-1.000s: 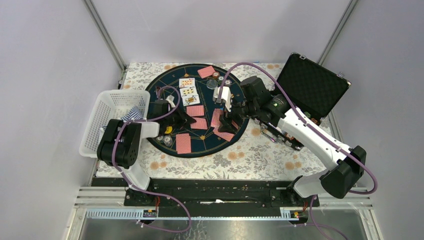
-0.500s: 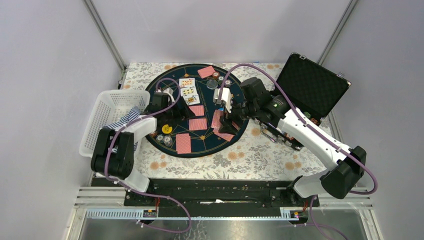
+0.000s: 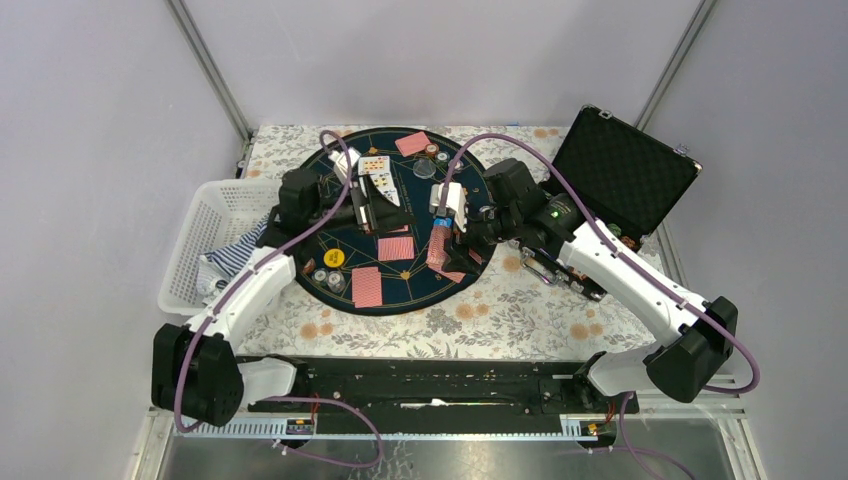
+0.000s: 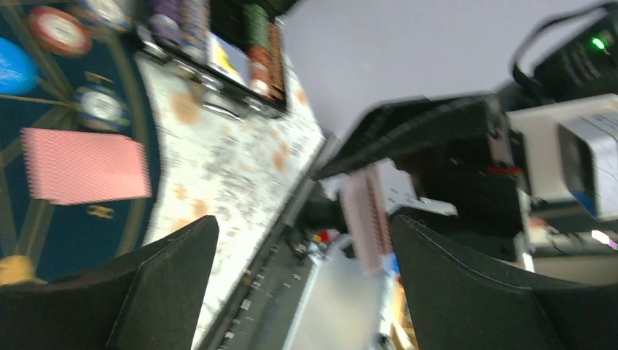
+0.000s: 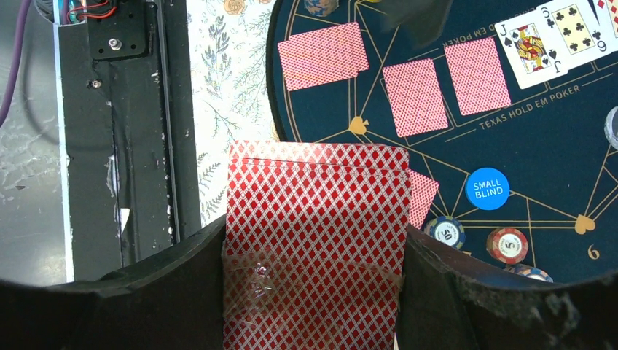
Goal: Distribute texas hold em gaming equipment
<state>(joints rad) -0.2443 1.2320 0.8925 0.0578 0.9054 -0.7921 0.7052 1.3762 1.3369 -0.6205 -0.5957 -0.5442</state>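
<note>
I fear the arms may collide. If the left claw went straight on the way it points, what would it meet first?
Most likely the red-backed deck of cards held in the right claw: it sits dead ahead of the open left claw in its wrist view. How far off is unclear.

Pale lilac walls [image 3: 420, 60] surround a floral tablecloth [image 3: 500, 320].

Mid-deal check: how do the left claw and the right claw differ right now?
The left claw stands wide open and empty; the right claw is clamped on a deck of red-backed cards. The left claw sits near the face-up cards around the middle of the mat; the right claw is toward the mat's right side. Both are black and hover above the mat.
</note>
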